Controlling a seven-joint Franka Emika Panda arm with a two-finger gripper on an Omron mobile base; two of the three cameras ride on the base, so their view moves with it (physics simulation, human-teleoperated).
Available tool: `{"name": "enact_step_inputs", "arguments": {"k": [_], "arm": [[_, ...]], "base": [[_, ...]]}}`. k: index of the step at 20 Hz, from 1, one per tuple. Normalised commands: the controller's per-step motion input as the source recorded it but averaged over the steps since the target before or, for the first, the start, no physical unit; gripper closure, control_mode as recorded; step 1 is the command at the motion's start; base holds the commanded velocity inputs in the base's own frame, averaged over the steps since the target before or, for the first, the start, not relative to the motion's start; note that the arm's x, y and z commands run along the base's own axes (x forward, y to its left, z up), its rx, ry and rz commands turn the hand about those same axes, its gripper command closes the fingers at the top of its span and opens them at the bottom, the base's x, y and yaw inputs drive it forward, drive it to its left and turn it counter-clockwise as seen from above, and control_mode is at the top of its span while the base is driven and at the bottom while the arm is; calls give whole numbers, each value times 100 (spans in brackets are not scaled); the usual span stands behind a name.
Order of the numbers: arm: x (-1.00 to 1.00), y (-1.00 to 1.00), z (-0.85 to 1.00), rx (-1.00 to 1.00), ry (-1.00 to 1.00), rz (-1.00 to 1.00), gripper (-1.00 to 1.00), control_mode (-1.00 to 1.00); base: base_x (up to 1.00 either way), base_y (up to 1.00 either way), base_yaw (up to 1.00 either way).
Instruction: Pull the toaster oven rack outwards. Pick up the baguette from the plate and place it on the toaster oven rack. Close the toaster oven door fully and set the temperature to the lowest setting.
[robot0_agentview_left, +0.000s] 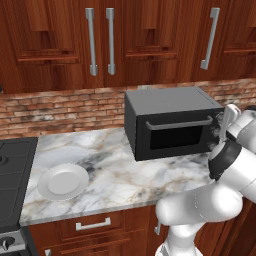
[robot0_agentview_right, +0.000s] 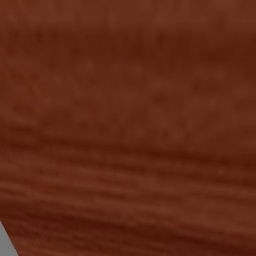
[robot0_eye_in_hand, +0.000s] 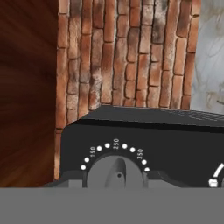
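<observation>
The dark grey toaster oven (robot0_agentview_left: 170, 102) stands on the marble counter with its toaster oven door (robot0_agentview_left: 176, 136) shut, so the toaster oven rack and the baguette are hidden. To the left lies the white plate (robot0_agentview_left: 63, 181), with nothing on it. My gripper (robot0_agentview_left: 218, 132) is at the oven's right front, on the knob column. In the hand view a grey temperature knob (robot0_eye_in_hand: 116, 173) sits between my fingertips (robot0_eye_in_hand: 72, 178), and the gripper (robot0_eye_in_hand: 116, 178) is shut on it. The knob's pointer stands near the 250 mark of the dotted scale.
A black stove (robot0_agentview_left: 12, 170) borders the counter on the left. A brick wall (robot0_agentview_left: 60, 107) and wooden upper cabinets (robot0_agentview_left: 100, 40) rise behind. Another dial's scale (robot0_eye_in_hand: 216, 175) shows at the hand view's right edge. A wooden panel (robot0_agentview_right: 128, 125) sits close in front of the right base camera.
</observation>
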Motion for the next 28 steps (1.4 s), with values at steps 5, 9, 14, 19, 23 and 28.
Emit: {"name": "enact_step_inputs", "arguments": {"k": [5,9,14,19,23,28], "arm": [[0,0,-1,-16,-11,0,100,-100],[0,0,10,-22,-1,0,100,-100],[0,0,5,-20,0,0,100,-100],[0,0,0,-14,0,0,100,-100],[0,0,0,-15,0,0,100,-100],[0,0,0,-18,0,0,100,-100]], "base": [[0,0,0],[0,0,0],[0,0,0],[0,0,0],[0,0,0],[0,0,0]]}}
